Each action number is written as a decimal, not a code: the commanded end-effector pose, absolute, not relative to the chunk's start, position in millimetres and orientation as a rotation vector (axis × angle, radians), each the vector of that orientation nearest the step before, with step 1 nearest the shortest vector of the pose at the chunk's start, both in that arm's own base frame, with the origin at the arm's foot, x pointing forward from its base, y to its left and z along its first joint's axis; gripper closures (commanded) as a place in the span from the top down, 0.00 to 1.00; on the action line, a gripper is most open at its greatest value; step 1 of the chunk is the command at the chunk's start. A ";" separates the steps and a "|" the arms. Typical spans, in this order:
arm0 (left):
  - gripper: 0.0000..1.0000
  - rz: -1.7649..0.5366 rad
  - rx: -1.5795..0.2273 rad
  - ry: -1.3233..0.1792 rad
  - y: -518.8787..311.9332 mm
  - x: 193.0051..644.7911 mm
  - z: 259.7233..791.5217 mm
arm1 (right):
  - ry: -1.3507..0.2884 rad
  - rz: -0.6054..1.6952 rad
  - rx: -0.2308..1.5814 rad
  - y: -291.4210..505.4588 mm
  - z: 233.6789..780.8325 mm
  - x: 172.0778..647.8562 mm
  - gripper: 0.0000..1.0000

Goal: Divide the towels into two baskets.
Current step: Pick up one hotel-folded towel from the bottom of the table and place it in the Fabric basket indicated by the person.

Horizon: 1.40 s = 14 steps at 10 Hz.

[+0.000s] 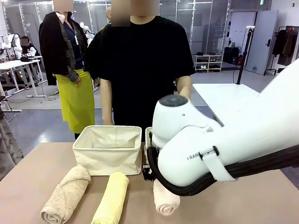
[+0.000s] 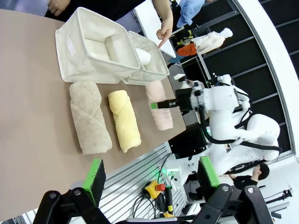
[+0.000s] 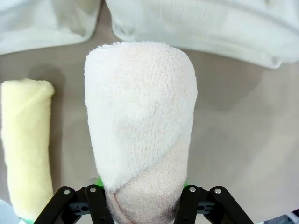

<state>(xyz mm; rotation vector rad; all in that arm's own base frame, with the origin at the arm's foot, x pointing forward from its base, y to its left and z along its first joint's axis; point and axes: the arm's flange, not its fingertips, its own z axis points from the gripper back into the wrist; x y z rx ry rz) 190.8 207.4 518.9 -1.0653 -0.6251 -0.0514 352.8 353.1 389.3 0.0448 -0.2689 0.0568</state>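
In the front view the right arm point(image 1: 224, 144) leans over the desk point(image 1: 28, 172) and covers most of the right basket point(image 1: 148, 137). The pinkish cream towel point(image 1: 166, 201) pokes out beneath it at 6 o'clock, its long axis running 6 to 12 toward that basket. The pale yellow towel point(image 1: 111, 199) and tan towel point(image 1: 65, 193) lie at its 9 o'clock, below the left basket point(image 1: 108, 149). In the left wrist view the left tool point(image 2: 152, 173) gapes wide and empty, well apart from the towels, while the right tool point(image 2: 161, 104) sits on the pinkish roll's middle. A white towel point(image 2: 142, 56) lies in the right basket, where a person's hand point(image 2: 163, 33) points. In the right wrist view the right tool's jaws cross the roll's axis and press both flanks where it narrows, so I judge it gripped. The right basket's wall point(image 3: 210, 23) lies just past the far end, at 1 o'clock, so the carry looks short.
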 end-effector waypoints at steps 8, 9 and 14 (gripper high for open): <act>1.00 -0.058 -1.079 -0.632 208.1 188.4 521.2 | -0.193 0.586 -0.034 340.9 483.0 373.4 0.56; 1.00 -0.058 -1.079 -0.632 208.1 188.4 521.2 | -0.193 0.586 -0.034 340.9 483.0 373.4 0.56; 1.00 -0.058 -1.079 -0.632 208.1 188.4 521.2 | -0.127 0.876 -0.037 352.7 509.9 412.3 0.56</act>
